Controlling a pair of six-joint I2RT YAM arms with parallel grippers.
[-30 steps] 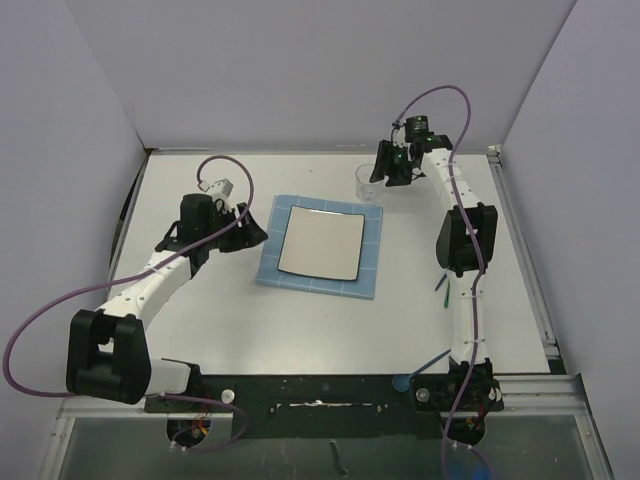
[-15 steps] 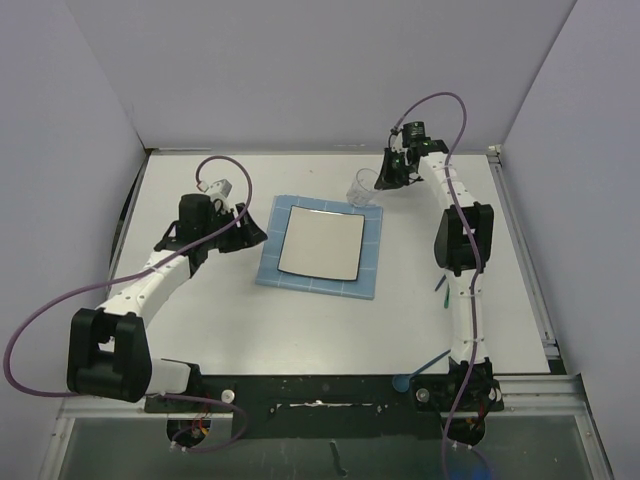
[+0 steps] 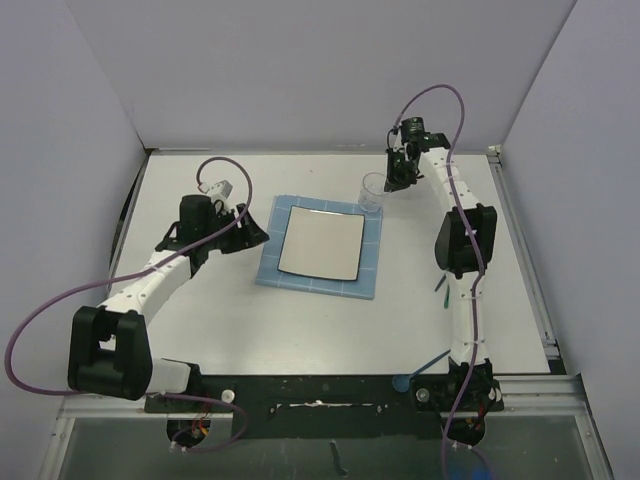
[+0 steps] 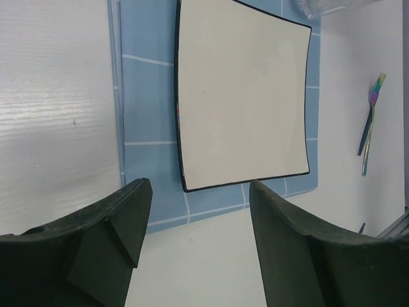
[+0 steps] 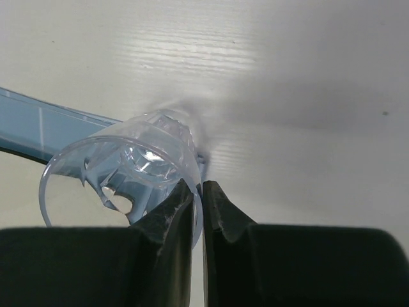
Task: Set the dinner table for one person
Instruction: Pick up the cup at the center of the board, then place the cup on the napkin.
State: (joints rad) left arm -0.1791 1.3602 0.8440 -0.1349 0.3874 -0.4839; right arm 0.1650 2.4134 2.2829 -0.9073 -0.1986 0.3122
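Right hand (image 5: pixel 198 192) is pinching the glass (image 5: pixel 121 160) by its rim, one finger inside and one outside, upright at the far right corner of the blue placemat (image 3: pixel 272 262). I can't tell if it's touching the desk (image 3: pixel 200 320), which is spreading under everything. Left hand (image 4: pixel 195 243) is hanging part open by the placemat's left edge. The plate (image 3: pixel 320 243) is sitting on the placemat, and the fork (image 4: pixel 370 125) is lying toward the desk's right edge, nearer the right arm, with nothing in the way.

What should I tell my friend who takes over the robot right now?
Left hand: open, empty, hovering beside the placemat, on its left.
Right hand: shut on the rim of the clear glass, at the placemat's far right corner.
Done: square plate sits on the placemat, on the dinner table.
To do: set the glass down and let go; the fork lies on the table right of the placemat, not yet placed.
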